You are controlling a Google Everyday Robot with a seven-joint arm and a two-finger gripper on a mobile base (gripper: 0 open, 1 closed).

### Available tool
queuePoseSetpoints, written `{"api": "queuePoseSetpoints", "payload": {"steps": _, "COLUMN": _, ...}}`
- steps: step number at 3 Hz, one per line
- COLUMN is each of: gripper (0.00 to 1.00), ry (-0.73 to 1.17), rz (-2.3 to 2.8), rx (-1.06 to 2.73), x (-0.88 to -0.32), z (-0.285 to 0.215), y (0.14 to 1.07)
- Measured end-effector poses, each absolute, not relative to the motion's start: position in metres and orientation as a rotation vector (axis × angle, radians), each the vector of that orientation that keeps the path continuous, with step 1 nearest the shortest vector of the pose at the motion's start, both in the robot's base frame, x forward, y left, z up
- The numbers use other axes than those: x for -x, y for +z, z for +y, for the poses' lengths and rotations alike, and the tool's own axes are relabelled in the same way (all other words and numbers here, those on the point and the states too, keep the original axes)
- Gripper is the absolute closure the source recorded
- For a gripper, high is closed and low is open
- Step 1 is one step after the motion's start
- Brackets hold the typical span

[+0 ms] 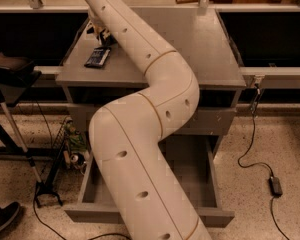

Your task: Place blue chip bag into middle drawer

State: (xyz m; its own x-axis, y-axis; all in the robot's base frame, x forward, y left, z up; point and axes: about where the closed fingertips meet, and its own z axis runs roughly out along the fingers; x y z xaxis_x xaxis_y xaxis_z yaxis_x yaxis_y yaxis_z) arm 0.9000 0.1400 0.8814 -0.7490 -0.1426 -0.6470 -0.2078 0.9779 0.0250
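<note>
My gripper (99,30) is over the far left of the grey cabinet top (200,49), mostly covered by my own arm (140,134). It sits just behind a small flat dark packet (97,57) lying on the top. The blue chip bag looks to be this packet. The middle drawer (217,184) is pulled wide open at the bottom of the cabinet. The part of its inside that I see holds nothing. The arm crosses over it and hides its handle.
A closed drawer front (210,121) sits above the open one. A black stand and chair (12,69) are at the left. A cable with a power brick (275,185) lies on the floor at the right. A rail (277,71) runs beside the cabinet.
</note>
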Motion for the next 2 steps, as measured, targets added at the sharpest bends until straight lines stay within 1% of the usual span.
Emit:
{"api": "queuePoseSetpoints", "payload": {"steps": 1, "gripper": 1.0, "ry": 0.082, "rz": 2.401, "rx": 0.213, "x": -0.9, "z": 0.112, "y": 0.904}}
{"api": "queuePoseSetpoints", "payload": {"steps": 2, "gripper": 1.0, "ry": 0.066, "rz": 2.383, "rx": 0.225, "x": -0.895, "z": 0.097, "y": 0.922}}
